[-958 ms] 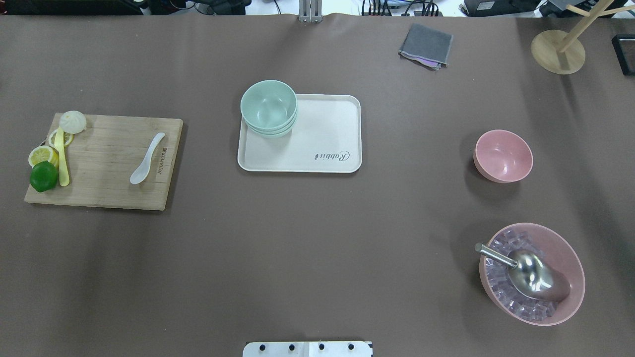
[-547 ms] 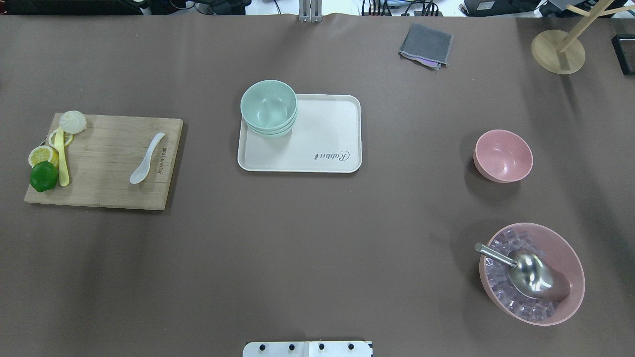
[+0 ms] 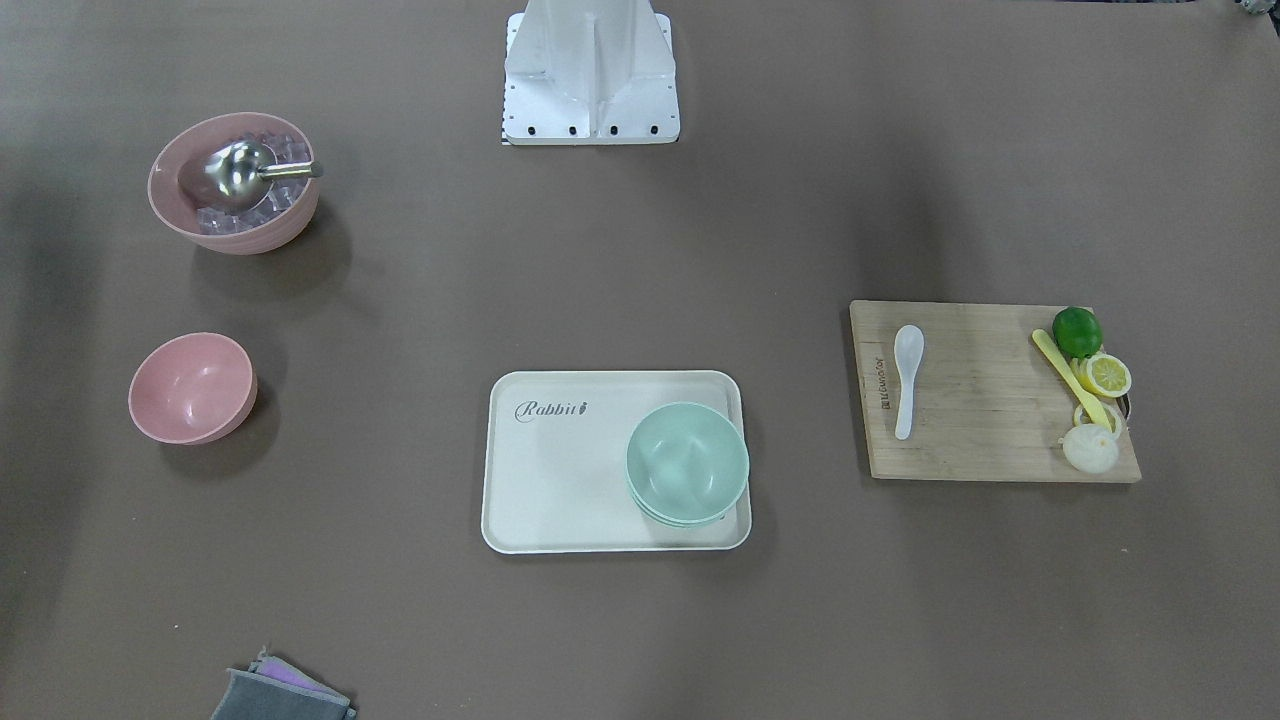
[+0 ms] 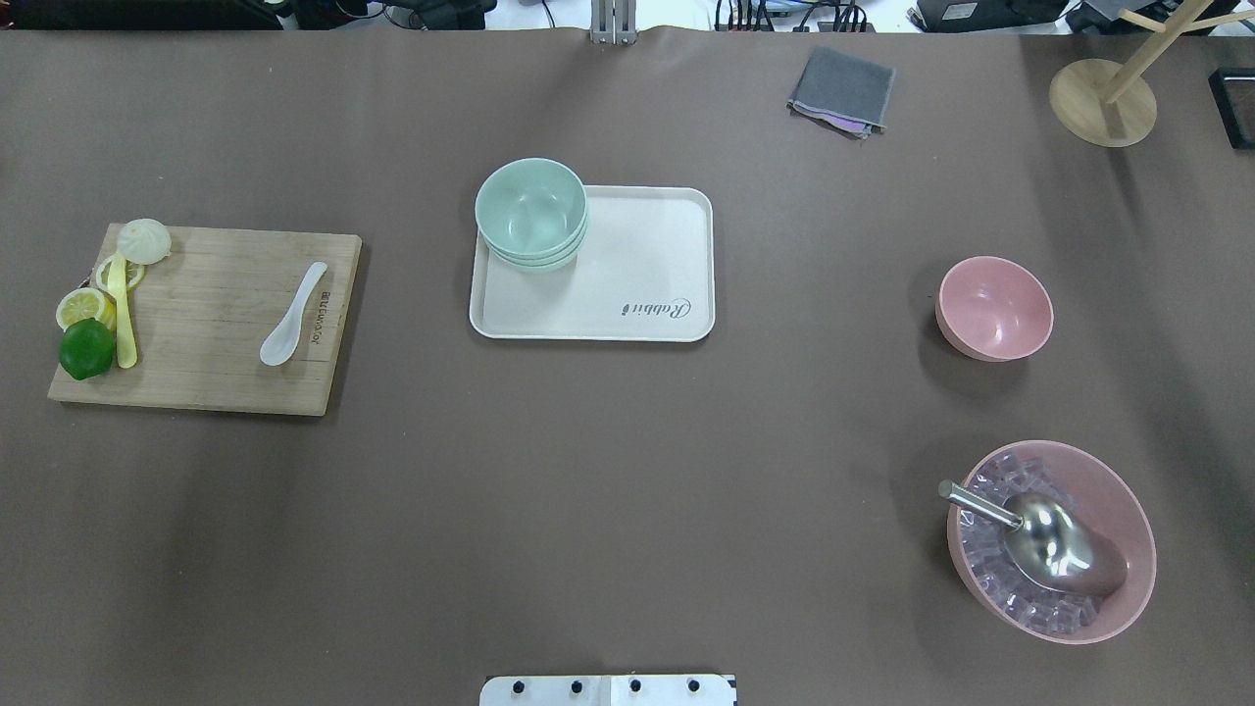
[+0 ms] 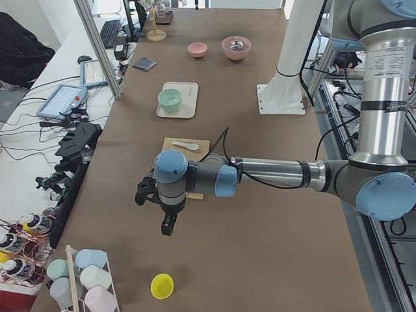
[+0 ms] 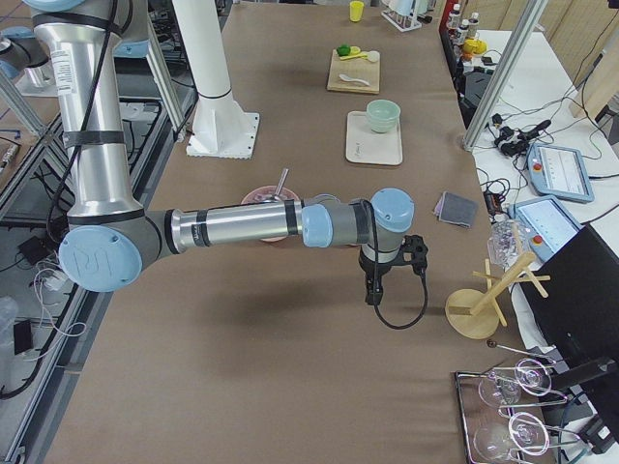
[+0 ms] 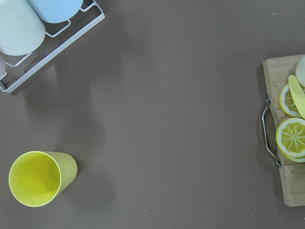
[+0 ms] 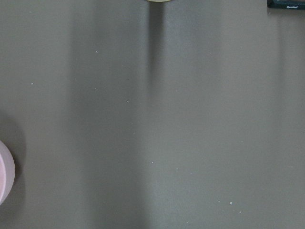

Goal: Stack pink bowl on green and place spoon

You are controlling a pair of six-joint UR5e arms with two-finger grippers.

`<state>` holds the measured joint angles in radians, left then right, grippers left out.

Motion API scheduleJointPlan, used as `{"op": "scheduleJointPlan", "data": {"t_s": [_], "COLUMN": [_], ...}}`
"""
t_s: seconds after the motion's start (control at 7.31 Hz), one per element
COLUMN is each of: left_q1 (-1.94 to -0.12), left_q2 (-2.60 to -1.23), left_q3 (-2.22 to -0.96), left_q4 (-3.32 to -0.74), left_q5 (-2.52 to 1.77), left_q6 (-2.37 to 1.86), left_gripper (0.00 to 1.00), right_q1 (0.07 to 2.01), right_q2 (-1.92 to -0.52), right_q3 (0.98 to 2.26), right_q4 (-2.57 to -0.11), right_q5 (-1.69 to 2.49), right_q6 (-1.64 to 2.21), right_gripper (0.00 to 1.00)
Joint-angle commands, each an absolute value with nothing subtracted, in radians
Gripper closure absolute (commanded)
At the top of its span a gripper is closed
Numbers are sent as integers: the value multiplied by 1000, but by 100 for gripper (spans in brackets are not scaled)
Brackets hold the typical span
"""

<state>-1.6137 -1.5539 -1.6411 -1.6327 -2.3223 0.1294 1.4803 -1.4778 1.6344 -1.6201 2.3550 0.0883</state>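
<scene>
The small pink bowl (image 4: 994,308) (image 3: 192,388) stands empty on the table's right side. On the far-left corner of a cream tray (image 4: 647,294) sits the green stack of nested mint bowls (image 4: 531,212) (image 3: 687,463). The white spoon (image 4: 291,315) (image 3: 907,378) lies on a wooden cutting board (image 4: 216,382). My left gripper (image 5: 168,227) hangs over the table's left end, beyond the board. Past the bowls, my right gripper (image 6: 370,290) hangs over the right end. Neither shows in the overhead or front view, so I cannot tell if either is open or shut.
A larger pink bowl (image 4: 1123,500) holds ice cubes and a metal scoop (image 4: 1049,544). A lime (image 4: 86,348), lemon slices and a yellow utensil lie on the board's left edge. A grey cloth (image 4: 843,90) and wooden stand (image 4: 1102,102) sit far right. A yellow cup (image 7: 38,177) stands below my left wrist.
</scene>
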Motion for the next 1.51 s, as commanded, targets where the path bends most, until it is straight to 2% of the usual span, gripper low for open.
{"op": "scheduleJointPlan", "data": {"t_s": [0.0, 0.41, 0.96, 1.37], "left_q1": [-1614, -1614, -1608, -1435], "left_q2": [-1558, -1566, -1582, -1687], "left_q3": [-1646, -1652, -1722, -1779], "left_q4": [-1631, -1632, -1635, -1634], "left_q5": [-2324, -2324, -2326, -2356], "left_q6": [120, 118, 34, -225], "left_gripper": [2, 2, 2, 2], "right_q1": [1480, 1480, 1479, 1428], "right_q2": [-1477, -1456, -1437, -1370], "right_q3": [1634, 1635, 1654, 1641], "right_q4": [-1620, -1620, -1618, -1618], "right_q5": [2355, 2358, 2355, 2352], "right_q6": [92, 97, 115, 219], "right_gripper": [0, 0, 0, 0]}}
